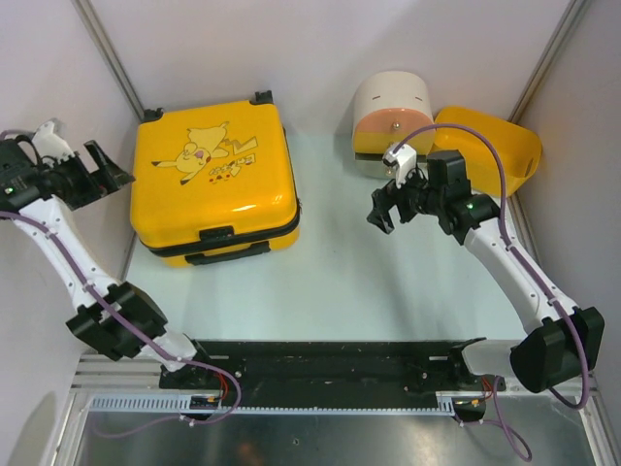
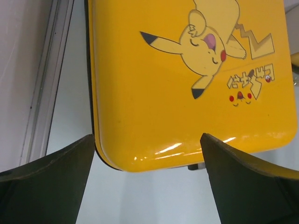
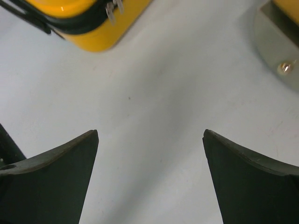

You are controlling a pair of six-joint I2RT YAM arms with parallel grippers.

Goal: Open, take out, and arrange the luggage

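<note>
Pale table [image 1: 388, 291], shut yellow Pikachu luggage [image 1: 213, 184], stylised lettering [image 2: 250, 77] unreadable, left pincer [image 1: 112, 162] agape, right pincer [image 1: 378, 211] agape.

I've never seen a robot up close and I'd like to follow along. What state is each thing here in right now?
Luggage: closed, lying flat, print side up.
Left gripper: open, empty, beside the luggage.
Right gripper: open, empty, touching nothing.
Drawer cabinet: drawer looks shut.
Yellow bin: upright, open side up.
</note>
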